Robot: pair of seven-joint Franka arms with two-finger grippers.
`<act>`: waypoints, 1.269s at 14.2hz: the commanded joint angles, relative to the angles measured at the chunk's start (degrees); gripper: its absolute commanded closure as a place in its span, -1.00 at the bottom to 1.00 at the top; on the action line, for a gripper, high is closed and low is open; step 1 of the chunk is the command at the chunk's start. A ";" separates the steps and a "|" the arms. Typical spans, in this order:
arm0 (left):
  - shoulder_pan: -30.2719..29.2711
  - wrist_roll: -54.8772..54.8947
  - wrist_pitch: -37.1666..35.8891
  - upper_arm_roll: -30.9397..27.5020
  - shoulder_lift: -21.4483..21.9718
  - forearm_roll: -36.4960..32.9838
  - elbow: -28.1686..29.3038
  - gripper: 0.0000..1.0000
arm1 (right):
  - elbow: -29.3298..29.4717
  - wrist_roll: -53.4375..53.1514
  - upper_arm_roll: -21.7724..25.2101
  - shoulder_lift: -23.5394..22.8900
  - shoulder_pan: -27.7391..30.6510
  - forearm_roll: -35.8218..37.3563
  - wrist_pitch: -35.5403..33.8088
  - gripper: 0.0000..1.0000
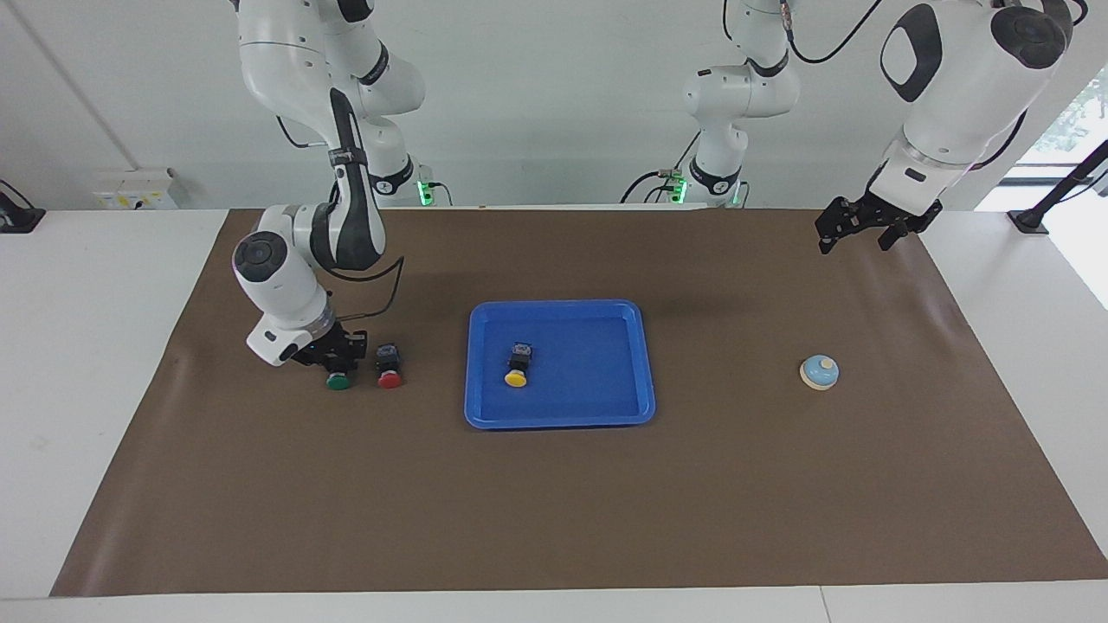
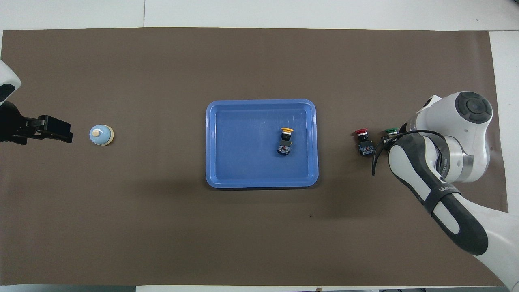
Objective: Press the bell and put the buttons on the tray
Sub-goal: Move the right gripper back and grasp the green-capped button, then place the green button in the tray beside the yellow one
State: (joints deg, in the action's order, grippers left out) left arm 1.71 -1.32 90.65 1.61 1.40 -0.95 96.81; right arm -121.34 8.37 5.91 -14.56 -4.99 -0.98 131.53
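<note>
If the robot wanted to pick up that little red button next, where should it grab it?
Probably by the black boxy body of the red button, coming straight down from above. It lies on its side with the round cap pointing away from the robots, so the flat body sides suit closing jaws better than the cap.

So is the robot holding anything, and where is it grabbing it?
The right gripper is shut on the green button, on its black body. The left gripper holds nothing.

Brown mat [image 1: 554, 502] spread flat over the white tabletop [image 1: 95, 346]; socket box [image 1: 134, 189] just off the mat's corner.
</note>
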 commanded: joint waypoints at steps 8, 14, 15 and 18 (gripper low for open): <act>-0.57 -0.08 -0.47 0.32 0.18 0.25 -0.22 -1.00 | 22.16 -17.83 -2.66 -2.65 -11.25 -0.52 -16.90 1.00; -0.57 -0.08 -0.47 0.32 0.18 0.25 -0.22 -1.00 | 40.22 -40.25 -2.66 -17.15 -25.75 -5.51 -21.24 1.00; -0.57 -0.08 -0.47 0.32 0.18 0.25 -0.13 -1.00 | 40.83 -41.23 -2.66 -18.13 -27.34 -5.70 -19.92 1.00; -0.57 -0.08 -0.47 0.32 0.18 0.25 -0.22 -1.00 | 41.97 -44.65 -2.75 -20.32 -30.24 -6.14 -18.95 1.00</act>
State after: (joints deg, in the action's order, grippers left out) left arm 1.71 -1.32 90.65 1.61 1.40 -0.95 96.81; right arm -82.15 -33.97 3.02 -32.93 -34.09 -5.86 112.77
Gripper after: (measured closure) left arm 0.000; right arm 0.568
